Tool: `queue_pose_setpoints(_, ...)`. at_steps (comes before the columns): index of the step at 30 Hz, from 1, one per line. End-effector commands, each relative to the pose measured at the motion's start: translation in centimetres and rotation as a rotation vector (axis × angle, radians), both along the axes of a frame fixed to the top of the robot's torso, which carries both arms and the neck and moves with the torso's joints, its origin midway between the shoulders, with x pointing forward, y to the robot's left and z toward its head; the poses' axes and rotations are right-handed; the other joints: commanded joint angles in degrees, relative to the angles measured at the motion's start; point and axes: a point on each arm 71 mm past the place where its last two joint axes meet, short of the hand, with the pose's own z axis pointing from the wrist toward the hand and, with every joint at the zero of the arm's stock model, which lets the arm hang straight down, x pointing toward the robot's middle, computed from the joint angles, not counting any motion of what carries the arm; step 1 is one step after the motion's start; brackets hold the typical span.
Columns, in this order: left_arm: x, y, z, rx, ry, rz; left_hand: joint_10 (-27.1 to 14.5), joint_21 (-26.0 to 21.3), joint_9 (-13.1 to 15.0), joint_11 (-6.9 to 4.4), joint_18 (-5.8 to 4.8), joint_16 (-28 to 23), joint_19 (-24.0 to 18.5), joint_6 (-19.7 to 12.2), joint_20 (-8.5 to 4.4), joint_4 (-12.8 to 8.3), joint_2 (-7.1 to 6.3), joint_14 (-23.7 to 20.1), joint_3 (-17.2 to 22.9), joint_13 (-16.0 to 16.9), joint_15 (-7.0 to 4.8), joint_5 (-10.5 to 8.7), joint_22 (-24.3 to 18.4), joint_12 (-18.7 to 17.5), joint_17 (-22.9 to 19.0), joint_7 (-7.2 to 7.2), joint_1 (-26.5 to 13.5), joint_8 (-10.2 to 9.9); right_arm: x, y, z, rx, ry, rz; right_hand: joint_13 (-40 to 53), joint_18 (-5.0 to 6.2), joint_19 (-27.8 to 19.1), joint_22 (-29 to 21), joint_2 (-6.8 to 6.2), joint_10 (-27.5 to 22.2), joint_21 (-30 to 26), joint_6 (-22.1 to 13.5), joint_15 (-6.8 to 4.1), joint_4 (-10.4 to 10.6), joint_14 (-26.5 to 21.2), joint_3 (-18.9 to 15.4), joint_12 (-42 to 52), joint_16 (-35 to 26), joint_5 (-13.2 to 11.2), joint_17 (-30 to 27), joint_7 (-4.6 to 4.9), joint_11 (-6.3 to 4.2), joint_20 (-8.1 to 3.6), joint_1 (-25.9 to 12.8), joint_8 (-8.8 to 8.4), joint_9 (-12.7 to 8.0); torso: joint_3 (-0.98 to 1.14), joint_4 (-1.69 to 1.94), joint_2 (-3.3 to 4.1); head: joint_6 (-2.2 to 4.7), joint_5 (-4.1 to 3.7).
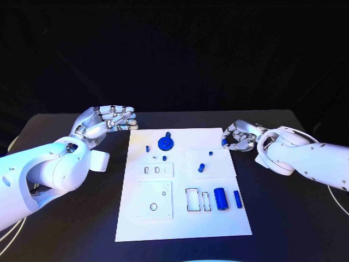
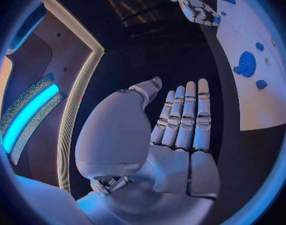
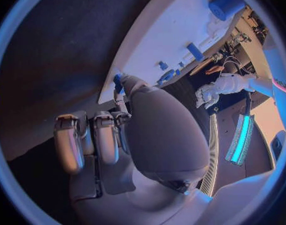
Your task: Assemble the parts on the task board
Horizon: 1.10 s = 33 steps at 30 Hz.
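Observation:
The white task board lies in the middle of the table. On it are a blue round wheel, a blue cylinder, a blue bar and a few small blue pieces such as one near the middle. My right hand hovers at the board's far right edge and pinches a small blue part, seen at the thumb tip. My left hand is off the board's far left corner, its fingers stretched out and holding nothing.
The board has white recessed blocks and slots at its near half. The wheel and the cylinder show in the wrist views. Black table surrounds the board on both sides.

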Motion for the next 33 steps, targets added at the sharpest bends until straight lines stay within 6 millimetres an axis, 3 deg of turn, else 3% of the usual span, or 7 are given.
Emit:
queue_pose_setpoints(1,0.0,-0.1,0.1,-0.010,-0.004,-0.015,0.28,-0.06,-0.06,0.04,0.20,-0.20,-0.46,0.00,-0.02,0.01,-0.14,-0.29,0.30,-0.01,-0.07,0.18,-0.05,-0.28,0.05,0.43,-0.57,-0.18,0.0,0.1,-0.2,-0.014,0.015,0.004,14.76,-0.39,5.99,15.08,0.23,5.61,0.26,0.28,-0.54,0.07,5.97,0.40,0.39,0.19,-0.12,15.05,0.05,-0.40,-0.34,-0.32,0.13,0.05,-0.04,0.02,0.02,-0.03,0.01)
queue_pose_setpoints(7,-0.1,-0.1,0.1,-0.010,-0.003,-0.015,0.28,-0.06,-0.06,0.04,0.20,-0.20,-0.46,0.00,-0.02,0.01,-0.14,-0.29,0.30,-0.01,-0.07,0.18,-0.05,-0.28,0.05,0.43,-0.57,-0.18,0.0,0.3,-0.2,-0.014,0.009,0.001,14.95,-0.39,5.99,15.08,0.51,5.81,0.26,0.90,-0.76,-0.01,5.97,1.05,0.63,0.19,0.00,15.05,-0.22,-0.56,-0.49,-0.28,0.43,0.15,-0.02,-0.04,-0.01,-0.15,0.12)
queue_pose_setpoints(18,-0.1,-0.1,0.1,-0.010,-0.003,-0.014,0.28,-0.06,-0.06,0.04,0.20,-0.20,-0.46,0.00,-0.02,0.01,-0.14,-0.29,0.30,-0.01,-0.07,0.18,-0.05,-0.28,0.05,0.43,-0.57,-0.18,0.1,0.5,0.3,0.007,-0.055,-0.035,15.10,-0.39,5.99,15.08,2.26,5.96,0.26,4.38,-1.90,-0.85,5.97,3.78,0.82,0.19,2.02,15.05,-1.77,-1.96,-1.55,-0.91,3.12,1.38,0.00,-0.05,-0.02,-0.15,0.19)
queue_pose_setpoints(24,0.0,0.0,0.1,-0.009,-0.002,-0.011,0.28,-0.06,-0.06,0.04,0.20,-0.20,-0.46,0.00,-0.02,0.01,-0.14,-0.29,0.30,-0.01,-0.07,0.18,-0.05,-0.28,0.05,0.43,-0.57,-0.18,-0.2,0.9,1.0,0.031,-0.085,-0.086,15.10,-0.39,5.99,15.08,2.23,5.96,0.26,4.49,-1.98,-0.82,5.97,3.84,0.82,0.19,2.03,15.05,-1.92,-2.14,-1.67,-1.50,3.46,1.58,-0.05,-0.10,-0.12,-0.23,0.33)
queue_pose_setpoints(29,0.0,0.1,0.1,-0.007,-0.002,-0.008,0.28,-0.06,-0.06,0.04,0.20,-0.20,-0.46,0.00,-0.02,0.01,-0.14,-0.29,0.30,-0.01,-0.07,0.18,-0.05,-0.28,0.05,0.43,-0.57,-0.18,-0.7,2.2,2.1,0.062,-0.084,-0.121,15.10,-0.39,5.99,15.08,2.29,5.96,0.26,4.55,-1.98,-0.83,5.97,3.93,0.82,0.19,2.14,15.05,-2.00,-2.24,-1.70,-1.72,3.65,1.69,-0.09,-0.15,-0.23,-0.34,0.62)
queue_pose_setpoints(33,0.1,0.1,0.0,-0.006,0.000,-0.006,0.28,-0.06,-0.06,0.04,0.20,-0.20,-0.46,0.00,-0.02,0.01,-0.14,-0.29,0.30,-0.01,-0.07,0.18,-0.05,-0.28,0.05,0.43,-0.57,-0.18,-1.5,4.3,3.0,0.091,-0.078,-0.119,15.10,-0.39,5.99,15.08,2.25,5.96,0.26,4.50,-1.96,-0.83,5.97,3.97,0.82,0.19,2.25,15.05,-2.00,-2.27,-1.72,-1.89,3.72,1.74,-0.10,-0.19,-0.33,-0.58,1.14)
